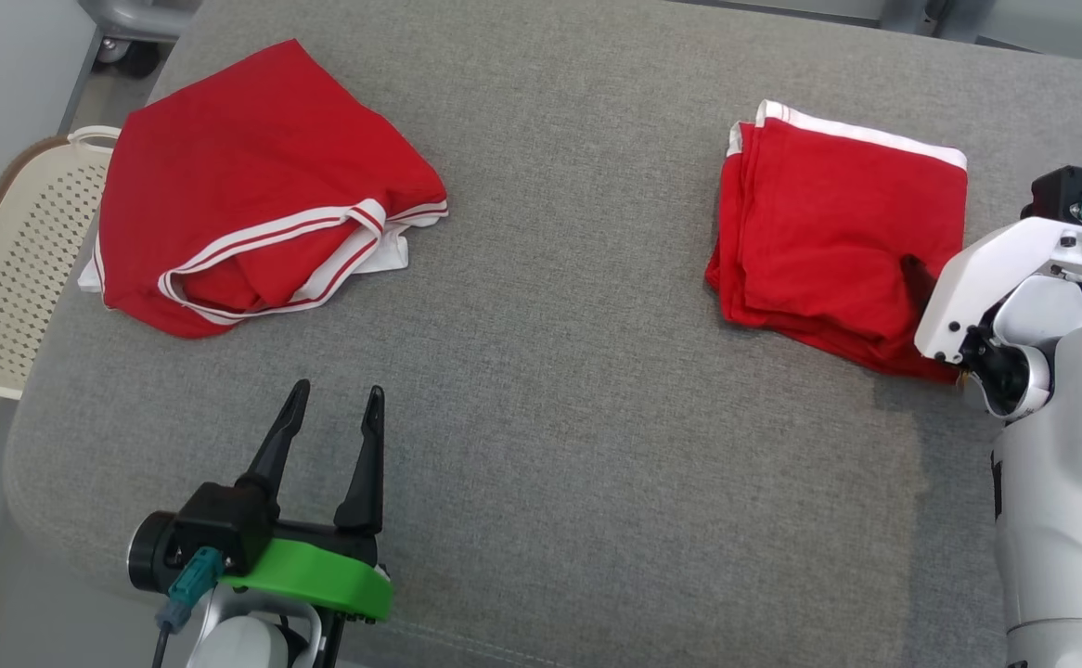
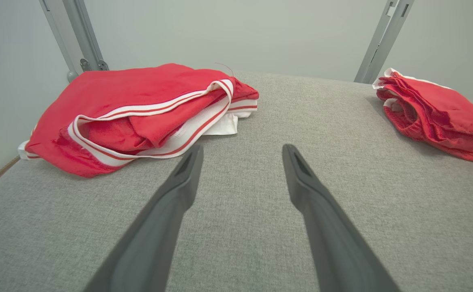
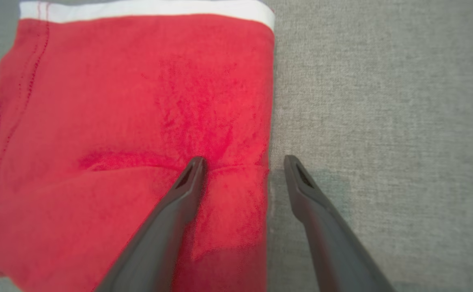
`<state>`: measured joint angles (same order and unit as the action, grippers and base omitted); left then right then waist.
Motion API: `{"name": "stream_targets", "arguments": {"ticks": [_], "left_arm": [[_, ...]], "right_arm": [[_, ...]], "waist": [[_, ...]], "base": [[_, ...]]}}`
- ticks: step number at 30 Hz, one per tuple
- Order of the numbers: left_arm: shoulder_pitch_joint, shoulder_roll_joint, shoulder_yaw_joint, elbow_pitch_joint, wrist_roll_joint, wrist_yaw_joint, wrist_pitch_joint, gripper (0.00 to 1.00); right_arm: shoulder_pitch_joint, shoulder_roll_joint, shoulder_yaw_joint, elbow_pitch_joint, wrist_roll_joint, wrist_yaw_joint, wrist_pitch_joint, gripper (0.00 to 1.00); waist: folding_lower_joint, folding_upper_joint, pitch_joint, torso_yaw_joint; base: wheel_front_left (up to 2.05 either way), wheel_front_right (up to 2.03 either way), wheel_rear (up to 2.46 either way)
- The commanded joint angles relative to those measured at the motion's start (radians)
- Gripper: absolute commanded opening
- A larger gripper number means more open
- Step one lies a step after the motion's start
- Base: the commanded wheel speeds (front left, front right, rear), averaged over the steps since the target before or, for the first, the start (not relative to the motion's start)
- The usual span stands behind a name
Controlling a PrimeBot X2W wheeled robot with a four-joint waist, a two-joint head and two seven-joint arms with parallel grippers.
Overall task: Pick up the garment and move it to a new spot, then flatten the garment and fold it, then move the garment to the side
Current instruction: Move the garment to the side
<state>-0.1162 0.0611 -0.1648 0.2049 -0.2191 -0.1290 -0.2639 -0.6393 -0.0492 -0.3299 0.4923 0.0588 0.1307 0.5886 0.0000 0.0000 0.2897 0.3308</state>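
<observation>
A folded garment, red with a white band, lies flat on the right half of the grey tabletop. The right pincer is over that same right half, its 2 fingers spread apart and gripping nothing: 1 tip rests on the red cloth, the other is above bare tabletop. A loose garment, red with white stripes, lies crumpled at the tabletop's far left corner. The left pincer hovers over the tabletop's near left part, fingers apart and empty. A cream basket sits off the tabletop's left edge.
</observation>
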Motion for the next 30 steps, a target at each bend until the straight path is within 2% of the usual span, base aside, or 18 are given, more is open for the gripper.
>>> {"name": "stream_targets", "arguments": {"ticks": [1,4,5,6,7,14,21,25,26,30], "left_arm": [[-0.018,0.000,-0.001,-0.001,-0.004,-0.002,-0.001,1.00],[-0.022,0.000,-0.007,0.000,-0.006,-0.002,-0.001,1.00],[-0.025,0.000,-0.009,0.000,-0.007,-0.002,-0.001,1.00],[-0.027,0.000,-0.009,0.000,-0.007,-0.002,-0.001,1.00],[-0.026,0.000,-0.009,0.000,-0.007,-0.002,-0.001,1.00],[-0.033,-0.001,0.007,0.004,-0.001,-0.002,-0.001,1.00],[-0.029,0.006,0.032,-0.021,0.014,-0.002,-0.001,1.00],[-0.025,0.015,0.052,-0.043,0.024,-0.002,-0.001,1.00],[-0.031,0.021,0.061,-0.057,0.030,-0.001,-0.001,1.00],[-0.051,0.033,0.076,-0.081,0.039,-0.001,-0.001,1.00]], "right_arm": [[0.008,-0.003,-0.001,0.007,0.007,0.000,-0.003,1.00],[0.002,-0.002,-0.001,0.037,0.021,0.000,-0.005,1.00],[0.000,-0.001,0.001,0.046,0.024,0.000,-0.005,0.64],[-0.003,-0.001,0.000,0.053,0.025,0.000,-0.009,0.36],[-0.005,-0.001,-0.001,0.059,0.026,0.000,-0.013,0.00],[-0.018,-0.001,0.015,0.067,-0.001,0.000,-0.036,0.00],[0.003,-0.015,0.096,0.023,-0.006,0.000,-0.035,0.00],[0.022,-0.067,0.179,-0.004,0.029,-0.001,-0.010,0.00],[0.033,-0.100,0.222,-0.022,0.047,-0.001,0.000,0.00],[0.051,-0.177,0.291,-0.058,0.092,-0.001,0.017,0.00]], "waist": [[0.0000,0.0000,0.004,0.004],[0.0000,0.0000,0.011,0.011],[0.0000,0.0000,0.013,0.013],[0.0000,0.0000,0.016,0.015],[0.0000,0.0000,0.018,0.017],[0.0000,0.0000,0.018,0.007],[0.0000,0.0000,0.011,-0.063],[0.0000,0.0000,0.015,-0.133],[0.0000,0.0000,0.021,-0.172],[0.0000,0.0000,0.042,-0.246]], "base": [[0.00,0.00,0.00],[0.00,0.00,0.00],[0.00,0.00,0.00],[0.00,0.00,0.00],[0.00,0.00,0.00],[0.00,0.00,0.00],[0.00,0.00,0.00],[0.00,0.00,0.00],[0.00,0.00,0.00],[0.00,0.00,0.00]]}}
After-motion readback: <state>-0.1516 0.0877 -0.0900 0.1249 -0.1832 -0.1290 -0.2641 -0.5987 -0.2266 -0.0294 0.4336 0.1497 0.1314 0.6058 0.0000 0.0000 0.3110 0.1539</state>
